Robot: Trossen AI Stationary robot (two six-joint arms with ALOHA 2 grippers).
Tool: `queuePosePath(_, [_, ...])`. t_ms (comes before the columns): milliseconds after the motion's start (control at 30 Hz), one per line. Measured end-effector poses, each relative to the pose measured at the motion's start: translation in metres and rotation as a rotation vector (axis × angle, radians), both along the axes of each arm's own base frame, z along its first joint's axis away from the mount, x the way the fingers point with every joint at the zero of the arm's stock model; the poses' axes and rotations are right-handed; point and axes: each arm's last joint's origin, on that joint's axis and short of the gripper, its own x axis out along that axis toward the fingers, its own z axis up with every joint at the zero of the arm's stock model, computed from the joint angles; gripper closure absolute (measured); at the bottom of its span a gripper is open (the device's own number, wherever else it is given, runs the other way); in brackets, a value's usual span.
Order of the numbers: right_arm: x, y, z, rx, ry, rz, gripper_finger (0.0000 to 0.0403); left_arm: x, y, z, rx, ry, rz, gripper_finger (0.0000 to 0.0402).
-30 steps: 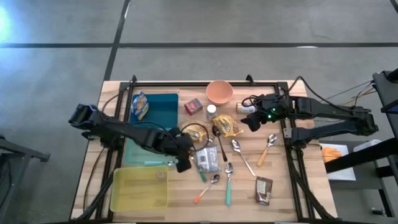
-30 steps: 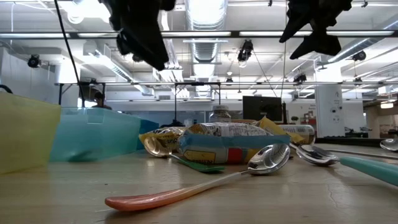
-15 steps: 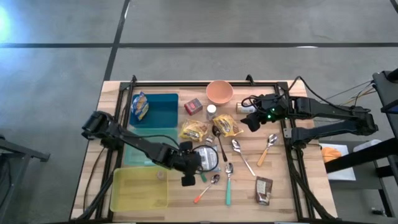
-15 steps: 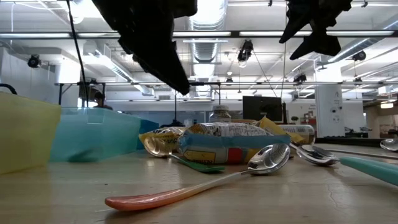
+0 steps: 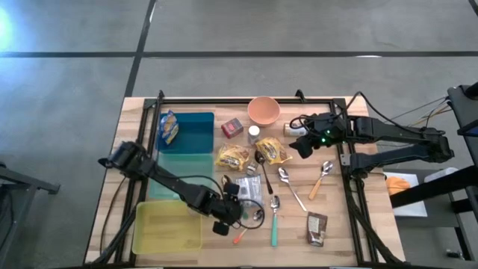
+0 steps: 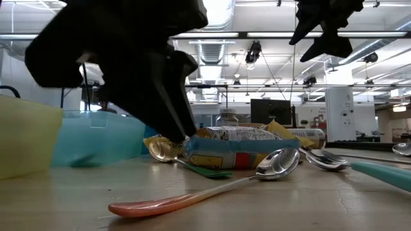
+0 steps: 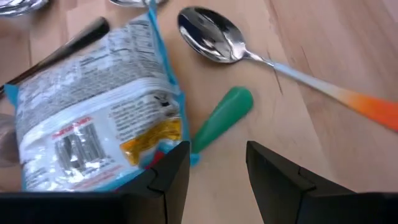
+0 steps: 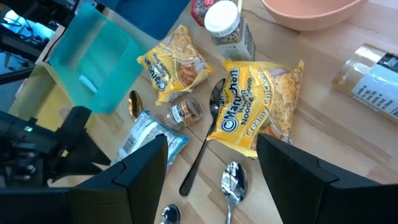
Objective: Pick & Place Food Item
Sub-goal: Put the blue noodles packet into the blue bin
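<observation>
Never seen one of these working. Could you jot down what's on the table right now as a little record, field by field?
Left gripper: open, low over the table at the edge of the blue-trimmed snack packet
Right gripper: open, held above the noodle packet
Beside the snack packet: orange-handled spoon, green handle
Bins: blue bin holding one snack bag; yellow bin
Also: pink bowl, brown bar
</observation>
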Motion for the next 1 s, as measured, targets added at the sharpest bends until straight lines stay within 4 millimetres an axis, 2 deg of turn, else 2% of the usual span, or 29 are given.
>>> queuePosePath(300, [0.001,0.007,0.0,0.006,-0.001,0.039,0.0161,0.001,0.002,-0.004,0.081,-0.021,0.036,0.0233])
queuePosePath(667, [0.001,0.011,0.0,0.006,-0.001,0.054,0.0161,0.0,0.005,-0.008,0.133,-0.034,0.068,0.0179])
queuePosePath(833, [0.001,0.011,0.0,0.003,-0.001,0.057,0.0161,-0.004,0.008,-0.016,0.14,-0.042,0.075,0.0176])
queuePosePath(1000, [0.001,0.011,0.0,0.0,0.0,0.06,0.0161,-0.007,0.012,-0.021,0.22,-0.062,0.119,0.0178])
